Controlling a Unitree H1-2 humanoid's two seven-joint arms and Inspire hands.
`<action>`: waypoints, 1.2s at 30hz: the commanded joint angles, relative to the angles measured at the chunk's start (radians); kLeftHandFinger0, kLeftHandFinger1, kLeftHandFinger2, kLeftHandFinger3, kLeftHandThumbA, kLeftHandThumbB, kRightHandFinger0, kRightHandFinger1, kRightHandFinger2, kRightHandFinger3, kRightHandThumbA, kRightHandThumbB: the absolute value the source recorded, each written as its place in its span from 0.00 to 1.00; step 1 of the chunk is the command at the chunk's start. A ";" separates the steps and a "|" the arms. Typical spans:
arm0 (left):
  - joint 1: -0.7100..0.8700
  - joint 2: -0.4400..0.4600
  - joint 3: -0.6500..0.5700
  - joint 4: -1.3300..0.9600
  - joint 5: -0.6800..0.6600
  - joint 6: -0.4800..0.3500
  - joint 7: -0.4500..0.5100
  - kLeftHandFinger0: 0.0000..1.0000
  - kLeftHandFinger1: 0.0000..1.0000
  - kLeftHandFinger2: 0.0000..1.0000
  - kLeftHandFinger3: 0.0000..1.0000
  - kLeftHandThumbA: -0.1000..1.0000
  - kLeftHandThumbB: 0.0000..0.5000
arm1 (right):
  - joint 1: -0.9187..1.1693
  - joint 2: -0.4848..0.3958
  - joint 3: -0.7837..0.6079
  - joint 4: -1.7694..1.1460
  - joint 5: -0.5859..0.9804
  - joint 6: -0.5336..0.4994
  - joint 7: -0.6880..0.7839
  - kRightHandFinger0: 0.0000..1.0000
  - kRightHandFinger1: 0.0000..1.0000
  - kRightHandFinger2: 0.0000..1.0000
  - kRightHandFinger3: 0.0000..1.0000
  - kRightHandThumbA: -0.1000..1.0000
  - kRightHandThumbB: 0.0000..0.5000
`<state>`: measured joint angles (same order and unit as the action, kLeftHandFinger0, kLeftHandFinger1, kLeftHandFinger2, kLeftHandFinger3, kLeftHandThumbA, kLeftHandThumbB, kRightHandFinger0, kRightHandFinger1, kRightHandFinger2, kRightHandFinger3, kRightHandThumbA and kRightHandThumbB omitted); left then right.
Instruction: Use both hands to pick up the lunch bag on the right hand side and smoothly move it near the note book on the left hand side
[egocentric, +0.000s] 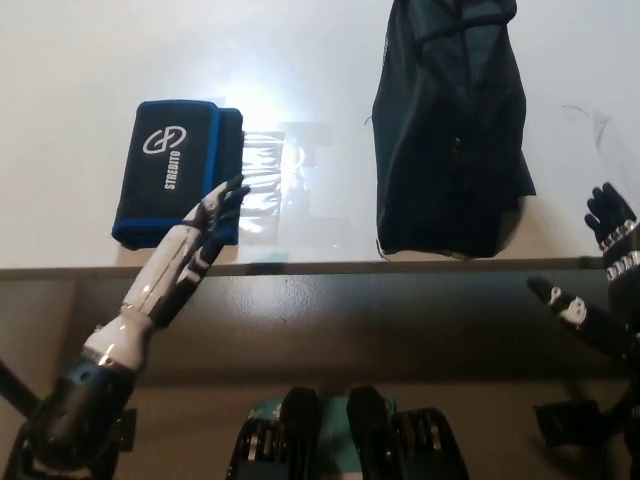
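The dark lunch bag (450, 130) lies on the white table (80, 120), right of centre, its top cut off by the picture's upper edge. To its left lies the black notebook (172, 170) with a blue border and a white logo. My white left hand (195, 245) reaches up over the table's front edge, open, its fingertips over the notebook's lower right corner. My black right hand (605, 270) is at the right edge by the table's front edge, open, well right of the bag and apart from it.
A bright glare patch (275, 185) shines on the table between the notebook and the bag. The table's front edge (320, 268) runs across the picture, with a dark space below it. A thin dark cord (595, 125) lies right of the bag.
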<state>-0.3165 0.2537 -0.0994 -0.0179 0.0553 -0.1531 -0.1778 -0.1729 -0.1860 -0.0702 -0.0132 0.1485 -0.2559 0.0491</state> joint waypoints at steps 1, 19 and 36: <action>-0.095 -0.018 -0.005 0.052 0.025 0.030 0.002 1.00 1.00 1.00 1.00 1.00 0.58 | -0.103 0.001 -0.036 0.028 0.155 0.104 0.034 1.00 1.00 1.00 1.00 1.00 0.46; -0.301 -0.148 0.052 0.262 -0.139 0.139 -0.035 1.00 1.00 1.00 1.00 1.00 0.61 | -0.242 0.068 -0.117 0.081 0.422 0.287 0.074 1.00 1.00 1.00 1.00 1.00 0.41; -0.442 -0.233 0.083 0.416 -0.152 0.182 -0.003 1.00 1.00 1.00 1.00 1.00 0.68 | -0.352 0.107 -0.181 0.183 0.520 0.364 0.089 1.00 1.00 1.00 1.00 1.00 0.49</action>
<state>-0.6911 0.0336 -0.0305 0.3746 -0.0803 0.0153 -0.1940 -0.4622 -0.0845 -0.2312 0.1638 0.6104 0.0802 0.1093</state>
